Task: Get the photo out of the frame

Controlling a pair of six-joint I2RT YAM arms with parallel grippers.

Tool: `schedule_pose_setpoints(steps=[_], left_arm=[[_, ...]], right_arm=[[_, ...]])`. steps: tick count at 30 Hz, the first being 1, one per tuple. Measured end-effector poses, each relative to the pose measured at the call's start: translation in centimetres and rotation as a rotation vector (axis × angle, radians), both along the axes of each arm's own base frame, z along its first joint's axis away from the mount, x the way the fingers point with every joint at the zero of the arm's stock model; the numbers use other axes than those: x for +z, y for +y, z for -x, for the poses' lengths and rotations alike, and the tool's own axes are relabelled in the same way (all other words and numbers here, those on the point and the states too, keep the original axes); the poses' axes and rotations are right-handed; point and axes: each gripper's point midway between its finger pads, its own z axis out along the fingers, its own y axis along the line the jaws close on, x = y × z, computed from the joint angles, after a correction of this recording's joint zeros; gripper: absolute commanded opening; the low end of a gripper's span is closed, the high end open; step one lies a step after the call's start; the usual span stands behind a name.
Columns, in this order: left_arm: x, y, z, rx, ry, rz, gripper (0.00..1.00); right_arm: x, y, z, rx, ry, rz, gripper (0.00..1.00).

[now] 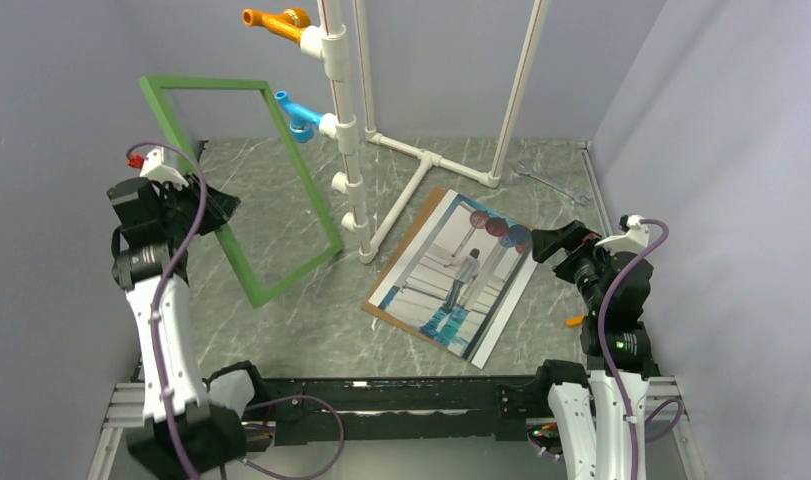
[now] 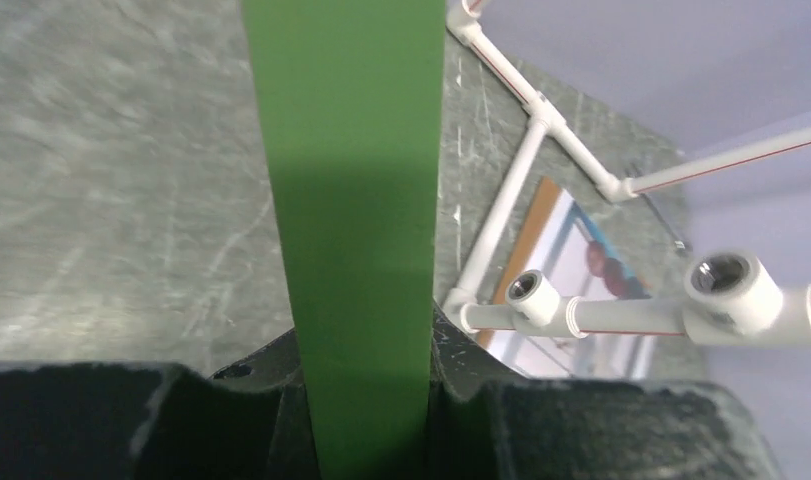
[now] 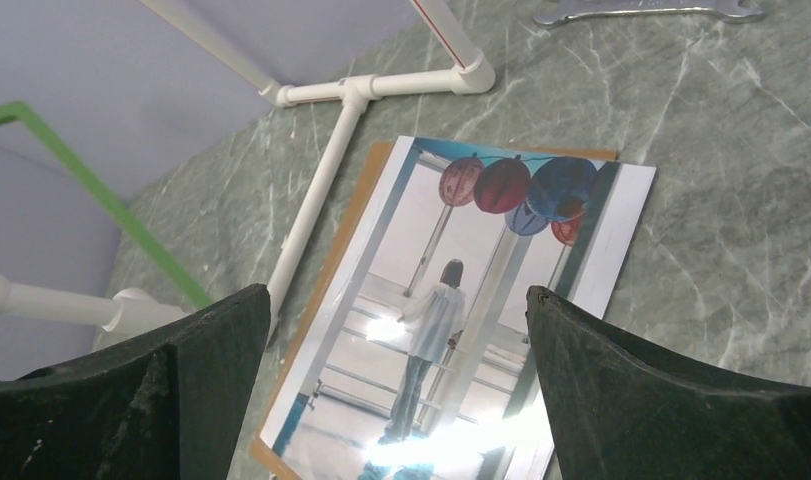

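Left claw point(image 1: 221, 212) tight on the frame point(image 2: 341, 200) rail, aloft; right claw point(image 1: 543, 243) wide apart, near the photo point(image 1: 461, 275).

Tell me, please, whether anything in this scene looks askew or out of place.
The photo lies slightly crooked on the brown backing board, whose edge shows along one long side. Both sit at an angle on the table. The empty green frame hangs tilted in the air, clamped by the left gripper. Nothing looks damaged or spilled.

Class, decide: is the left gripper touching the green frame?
Touching. The left wrist view shows the left gripper clamped on the frame, no gap either side.
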Motion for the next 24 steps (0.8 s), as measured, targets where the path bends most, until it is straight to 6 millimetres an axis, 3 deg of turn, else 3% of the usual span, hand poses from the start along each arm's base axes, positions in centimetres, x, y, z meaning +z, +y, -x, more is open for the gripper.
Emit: schedule_pose_setpoints(steps=[5, 15, 24], left_arm=[[-3.6, 1.7, -2.3, -0.01, 0.112, 0.217, 0.0], [-4.7, 3.4, -3.4, 0.053, 0.201, 0.249, 0.0], [-8.6, 4.1, -3.2, 0.222, 0.227, 0.399, 0.0]], right_arm=[[0.0, 0.3, 0.0, 0.018, 0.0, -0.005, 1.0], [0.0, 1.0, 0.1, 0.048, 0.0, -0.004, 1.0], [0.0, 1.1, 0.2, 0.051, 0.001, -0.005, 1.0]])
